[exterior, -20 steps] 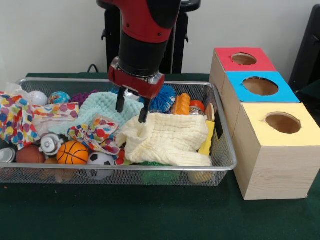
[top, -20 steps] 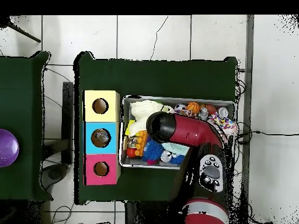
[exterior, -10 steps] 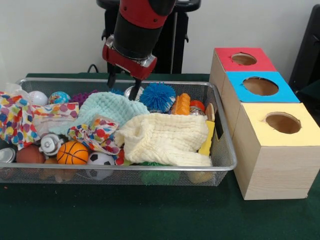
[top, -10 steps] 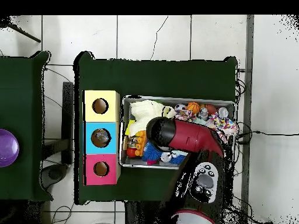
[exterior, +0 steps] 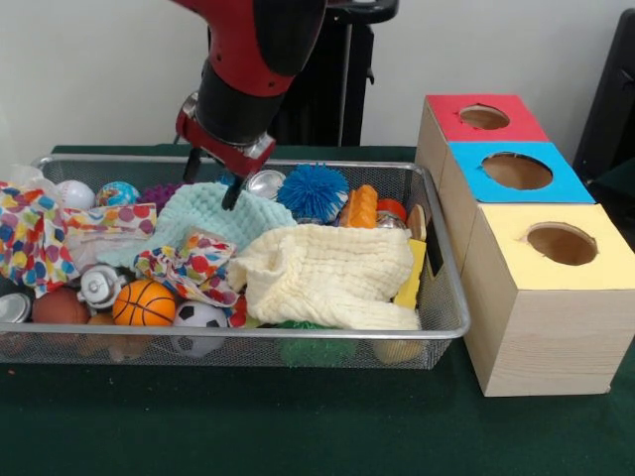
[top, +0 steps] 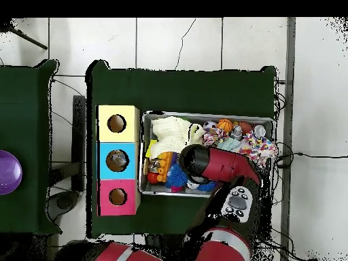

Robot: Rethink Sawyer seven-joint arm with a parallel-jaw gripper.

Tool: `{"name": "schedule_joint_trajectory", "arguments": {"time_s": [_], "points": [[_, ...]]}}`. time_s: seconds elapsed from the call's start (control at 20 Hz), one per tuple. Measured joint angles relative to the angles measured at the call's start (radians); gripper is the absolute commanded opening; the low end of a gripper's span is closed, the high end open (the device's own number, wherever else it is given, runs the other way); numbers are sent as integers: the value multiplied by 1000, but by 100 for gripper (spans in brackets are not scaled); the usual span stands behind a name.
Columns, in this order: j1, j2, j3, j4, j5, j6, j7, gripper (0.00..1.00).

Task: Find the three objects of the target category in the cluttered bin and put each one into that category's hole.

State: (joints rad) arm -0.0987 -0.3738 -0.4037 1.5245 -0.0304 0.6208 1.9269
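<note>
Bin (exterior: 437, 327) is full and something greyish shows in the blue box from above; holes look empty from the front. Gripper (exterior: 211, 180) hangs above the mint cloth (exterior: 213, 213) near the far edge, jaws fully open, empty.

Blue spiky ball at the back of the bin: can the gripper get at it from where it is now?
Probably yes. The blue spiky ball sits on top of the clutter with nothing covering it, and the open gripper hangs just beside it over the mint cloth. The silver ball lies between them.
</note>
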Motion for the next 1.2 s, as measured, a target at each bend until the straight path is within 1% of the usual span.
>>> {"name": "schedule_joint_trajectory", "arguments": {"time_s": [0.3,0.35,0.5,0.65,0.9,1.1,1.15,1.2], "points": [[0,80,-20,-1,1,-101,0,100],[0,104,-24,-1,3,-125,0,100],[0,127,-24,-1,9,-146,0,100],[1,139,-26,-1,20,-153,0,100],[2,141,-37,-1,37,-153,0,100],[-9,141,-36,-1,47,-157,0,100],[-22,141,-34,-1,53,-166,0,100],[-38,141,-29,-1,56,-178,0,0]]}}
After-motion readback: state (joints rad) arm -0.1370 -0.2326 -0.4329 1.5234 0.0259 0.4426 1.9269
